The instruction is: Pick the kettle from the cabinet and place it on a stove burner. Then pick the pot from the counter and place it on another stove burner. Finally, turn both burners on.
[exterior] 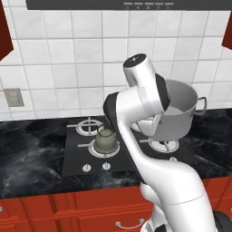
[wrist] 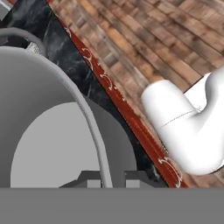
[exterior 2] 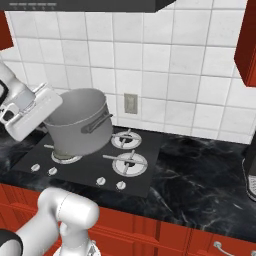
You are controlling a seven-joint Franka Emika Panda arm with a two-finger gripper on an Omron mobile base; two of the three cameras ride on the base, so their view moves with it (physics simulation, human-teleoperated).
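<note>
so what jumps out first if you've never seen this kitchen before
The big grey pot, tilted and held up over the right side of the black cooktop, with the jaws shut on its rim as the hand view shows. Next, the small kettle already sitting on a front-left burner, and the white arm sweeping across the middle of the left base view.
</note>
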